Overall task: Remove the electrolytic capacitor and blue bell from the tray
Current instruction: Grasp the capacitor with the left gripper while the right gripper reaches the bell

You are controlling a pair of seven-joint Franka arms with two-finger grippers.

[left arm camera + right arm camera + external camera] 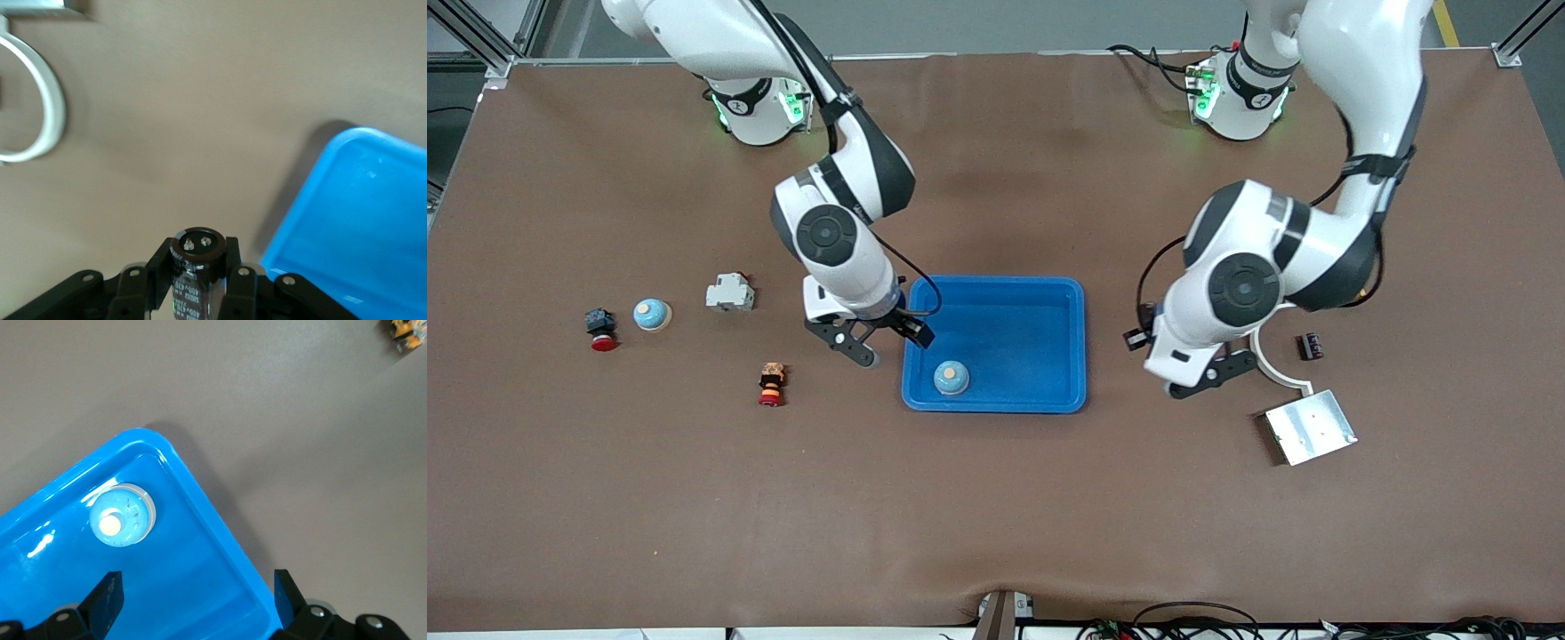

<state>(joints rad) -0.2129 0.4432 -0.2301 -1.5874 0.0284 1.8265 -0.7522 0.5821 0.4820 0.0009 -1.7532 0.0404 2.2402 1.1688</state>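
The left hand (193,293), off the tray (1049,293) over bare table (996,498), gripped the electrolytic capacitor (195,270) (half done). The blue bell (951,378) sat in the tray; the right hand (885,342) hovered wide open, empty.

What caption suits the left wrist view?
Left end effector holding the electrolytic capacitor above the brown table, beside the blue tray.

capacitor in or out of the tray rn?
Out. The left gripper is shut on the electrolytic capacitor over bare table, beside the tray. Only the blue bell sits in the tray.
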